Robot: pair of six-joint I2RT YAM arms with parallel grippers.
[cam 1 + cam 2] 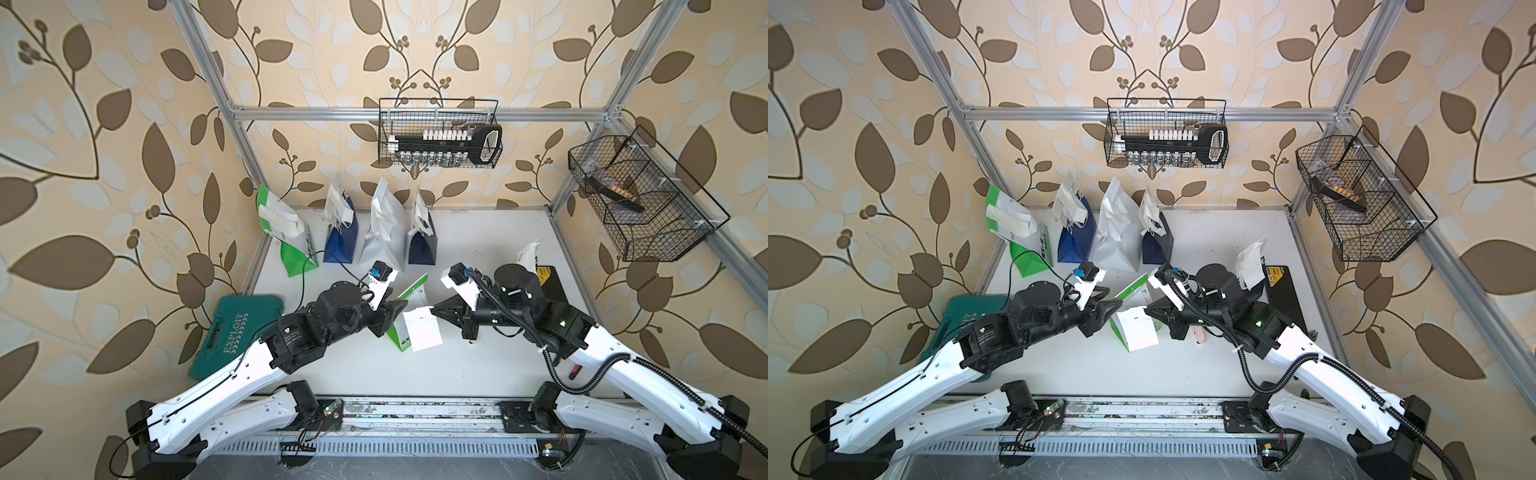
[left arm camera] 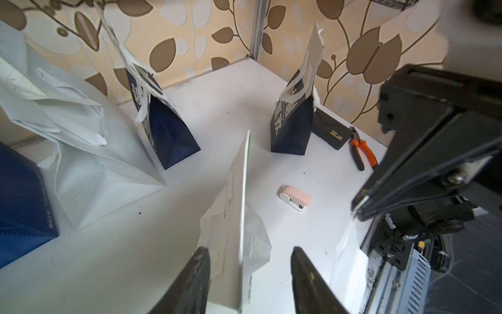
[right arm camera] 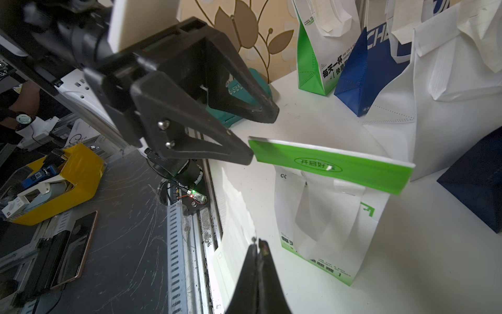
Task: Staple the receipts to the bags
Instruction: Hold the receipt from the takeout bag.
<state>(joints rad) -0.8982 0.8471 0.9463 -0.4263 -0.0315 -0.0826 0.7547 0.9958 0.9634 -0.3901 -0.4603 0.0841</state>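
Black-fingered left gripper (image 1: pixel 392 318), jaws apart, straddles the upright green-and-white paper bag's (image 1: pixel 411 293) top edge at the table's (image 1: pixel 478 249) middle. Beside it the black right gripper (image 1: pixel 434 309) pinches a pale paper receipt (image 1: pixel 424 332), not yet against the bag. Alignment seems underway; next, the pink plastic stapler (image 2: pixel 294 197) needs fetching.

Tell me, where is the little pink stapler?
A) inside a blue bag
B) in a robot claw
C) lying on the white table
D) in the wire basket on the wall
C: the pink stapler lies on the white table, and nothing is holding it.
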